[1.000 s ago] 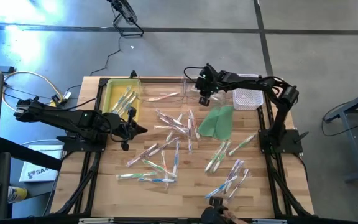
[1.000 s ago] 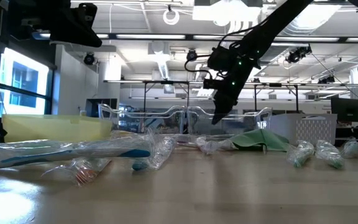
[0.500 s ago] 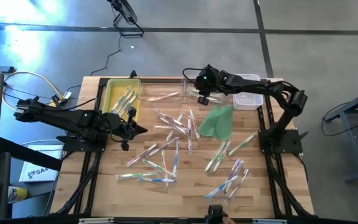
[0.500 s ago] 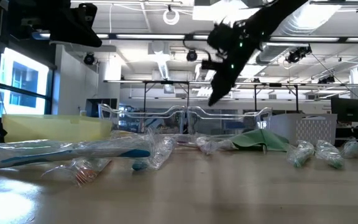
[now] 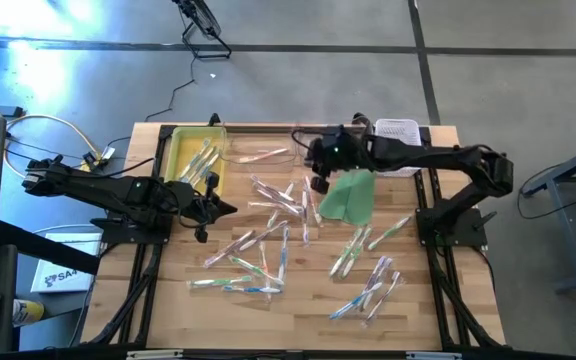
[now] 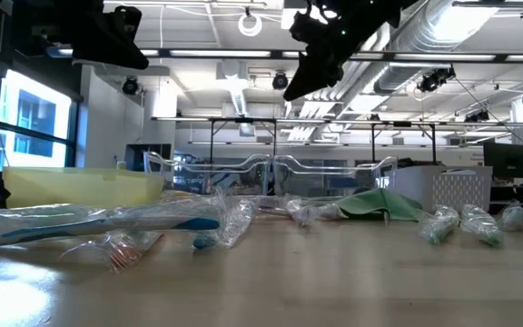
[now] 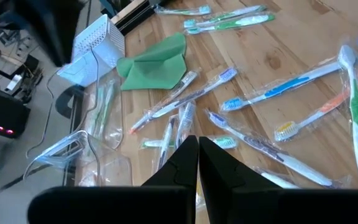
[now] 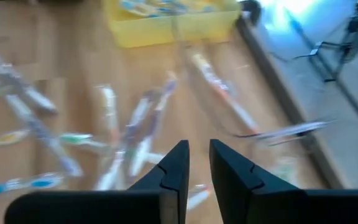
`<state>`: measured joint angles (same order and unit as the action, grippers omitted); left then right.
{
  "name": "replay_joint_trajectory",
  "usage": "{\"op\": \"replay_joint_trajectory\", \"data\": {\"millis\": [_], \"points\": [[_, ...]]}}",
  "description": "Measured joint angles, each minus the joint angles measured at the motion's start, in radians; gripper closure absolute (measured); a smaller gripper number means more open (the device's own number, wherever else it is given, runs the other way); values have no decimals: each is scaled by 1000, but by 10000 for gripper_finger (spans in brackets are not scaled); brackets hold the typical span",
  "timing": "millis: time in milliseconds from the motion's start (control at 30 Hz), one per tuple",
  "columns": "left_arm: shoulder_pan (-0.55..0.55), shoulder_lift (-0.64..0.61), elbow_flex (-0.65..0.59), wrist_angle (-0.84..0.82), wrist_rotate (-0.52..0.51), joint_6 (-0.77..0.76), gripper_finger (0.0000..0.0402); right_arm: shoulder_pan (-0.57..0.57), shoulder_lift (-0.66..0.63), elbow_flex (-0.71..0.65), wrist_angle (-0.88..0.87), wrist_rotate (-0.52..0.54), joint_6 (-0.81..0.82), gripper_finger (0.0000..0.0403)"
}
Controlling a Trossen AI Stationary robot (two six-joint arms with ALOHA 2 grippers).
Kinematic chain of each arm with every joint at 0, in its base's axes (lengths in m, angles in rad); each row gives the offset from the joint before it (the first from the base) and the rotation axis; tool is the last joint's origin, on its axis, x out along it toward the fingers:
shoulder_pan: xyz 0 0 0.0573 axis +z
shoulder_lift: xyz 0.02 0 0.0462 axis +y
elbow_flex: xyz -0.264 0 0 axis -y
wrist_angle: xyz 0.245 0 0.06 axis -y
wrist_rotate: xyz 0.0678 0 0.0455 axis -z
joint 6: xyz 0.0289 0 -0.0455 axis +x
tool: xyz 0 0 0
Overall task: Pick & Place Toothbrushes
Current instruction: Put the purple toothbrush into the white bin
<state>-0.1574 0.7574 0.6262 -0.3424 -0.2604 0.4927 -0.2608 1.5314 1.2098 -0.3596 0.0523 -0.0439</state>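
The toothbrushes (image 5: 278, 205) lie scattered over the middle and near right of the wooden table (image 5: 313, 290), most in clear wrappers. A few sit in the yellow tray (image 5: 183, 150) at the far left, and one lies in the clear tray (image 5: 258, 155) beside it. A green cloth (image 5: 351, 195) lies right of centre, with a white basket (image 5: 398, 130) at the far right edge.

The right gripper (image 5: 318, 183) hangs high over the cloth's left edge, carrying nothing; its jaws show a narrow gap in the right wrist view, and whether that is released or nearly clenched I cannot tell. The left gripper (image 5: 223, 208) waits at the left, jaws clenched on nothing.

Bare wood lies along the near edge and the near left corner. The right wrist view is blurred; in the low view the nearest wrapped brush (image 6: 107, 222) blocks the brushes behind it.
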Motion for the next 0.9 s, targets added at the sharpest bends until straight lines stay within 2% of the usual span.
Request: {"op": "replay_joint_trajectory", "data": {"millis": [167, 433, 733, 900], "points": [[0, 0, 0, 0, 0, 0, 392, 78, 0, 0, -106, -10, 75, 347], [0, 0, 0, 0, 0, 0, 392, 184, 0, 0, -277, -10, 78, 350], [0, 0, 0, 0, 0, 0, 392, 256, 0, 0, -202, -8, 84, 350], [0, 0, 0, 0, 0, -1, 392, 276, 0, 0, -116, -7, 254, 352]]}}
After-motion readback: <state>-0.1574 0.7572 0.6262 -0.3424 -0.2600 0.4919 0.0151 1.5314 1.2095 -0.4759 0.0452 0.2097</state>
